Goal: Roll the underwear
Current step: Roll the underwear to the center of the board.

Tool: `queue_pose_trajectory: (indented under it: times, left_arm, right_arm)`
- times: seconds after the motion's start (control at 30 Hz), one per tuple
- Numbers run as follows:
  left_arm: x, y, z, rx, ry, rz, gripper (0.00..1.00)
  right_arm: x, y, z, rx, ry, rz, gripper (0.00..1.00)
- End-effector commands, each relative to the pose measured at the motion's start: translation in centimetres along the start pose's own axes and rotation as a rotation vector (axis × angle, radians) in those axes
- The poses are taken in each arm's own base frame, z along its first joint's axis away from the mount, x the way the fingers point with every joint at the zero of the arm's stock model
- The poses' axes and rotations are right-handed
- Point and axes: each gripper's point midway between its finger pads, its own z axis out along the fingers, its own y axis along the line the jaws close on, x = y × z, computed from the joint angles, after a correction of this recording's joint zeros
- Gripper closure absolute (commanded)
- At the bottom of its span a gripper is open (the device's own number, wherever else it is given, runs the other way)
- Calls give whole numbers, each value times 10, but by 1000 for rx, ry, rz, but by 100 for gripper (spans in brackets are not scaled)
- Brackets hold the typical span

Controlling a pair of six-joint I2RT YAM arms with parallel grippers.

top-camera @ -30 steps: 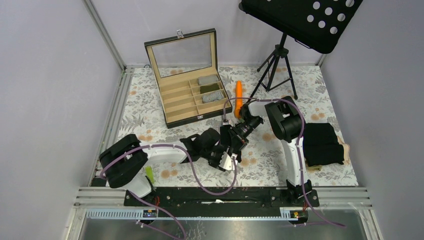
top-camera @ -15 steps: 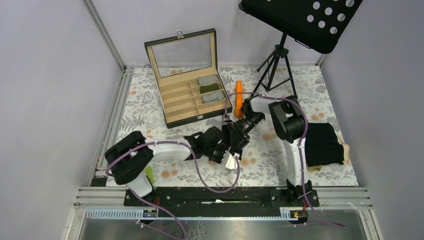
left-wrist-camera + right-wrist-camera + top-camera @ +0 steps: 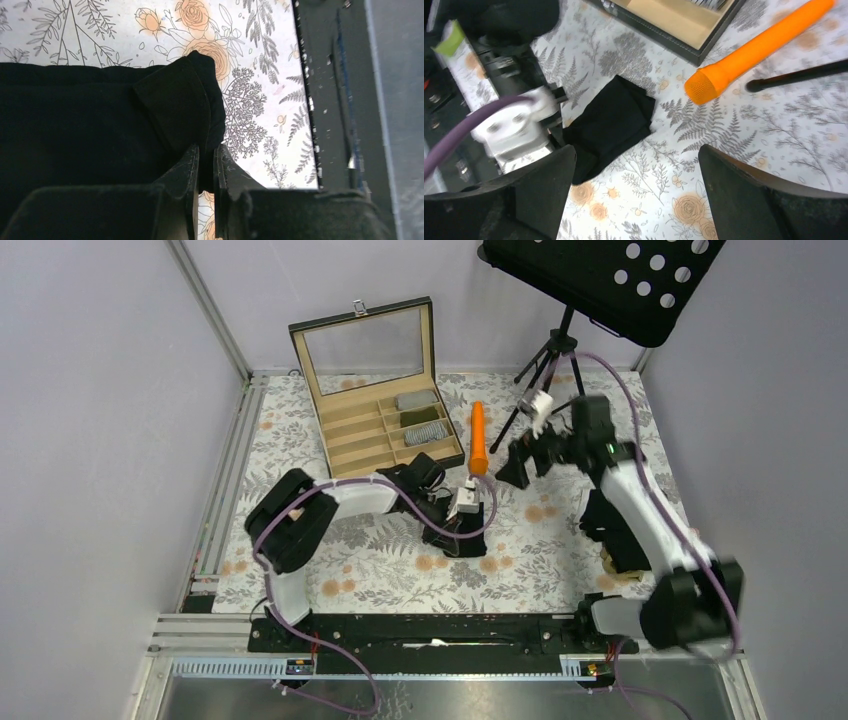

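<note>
My left end effector point(image 3: 205, 165) is clenched on a corner of the folded black cloth underwear point(image 3: 100, 125), whose length runs leftward in its wrist view. The right end effector point(image 3: 639, 170), released, hovers farther off.

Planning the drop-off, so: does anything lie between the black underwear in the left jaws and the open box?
Nothing visible does: only bare table lies between the black underwear and the box; the orange stick lies aside.

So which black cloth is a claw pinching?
The folded black cloth garment mid-table, near the orange stick: the left gripper is shut on its edge. The black pile at right lies free.
</note>
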Motion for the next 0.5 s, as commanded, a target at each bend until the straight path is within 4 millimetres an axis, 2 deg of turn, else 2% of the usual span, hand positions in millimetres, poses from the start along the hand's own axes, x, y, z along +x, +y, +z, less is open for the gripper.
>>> queue_pose_trajectory:
  times: [0.0,0.03,0.07,0.13,0.17,0.23,0.33,0.47]
  left_arm:
    - [-3,-18,-1,231,-58,-212,100]
    - [0,-17,0,252,-54,-240,100]
    - [2,-16,1,269,-54,-251,100]
    - [7,-12,1,287,-55,-288,100]
    - [10,-9,1,291,-55,-304,100]
    - [15,-3,0,297,-54,-346,100]
    - [19,7,-1,293,-56,-389,100]
    - [19,16,3,286,-58,-412,100]
  right_arm:
    - [6,-10,-7,196,-219,-101,0]
    - [25,-5,-5,182,-179,-110,1]
    - [46,-2,-4,174,-125,-114,7]
    - [85,2,-4,168,-22,-140,27]
    - [101,7,-4,143,21,-186,36]
    - [124,19,-7,81,68,-287,45]
    - [137,38,0,17,83,-422,46]
    - [141,71,29,-80,137,-596,43]
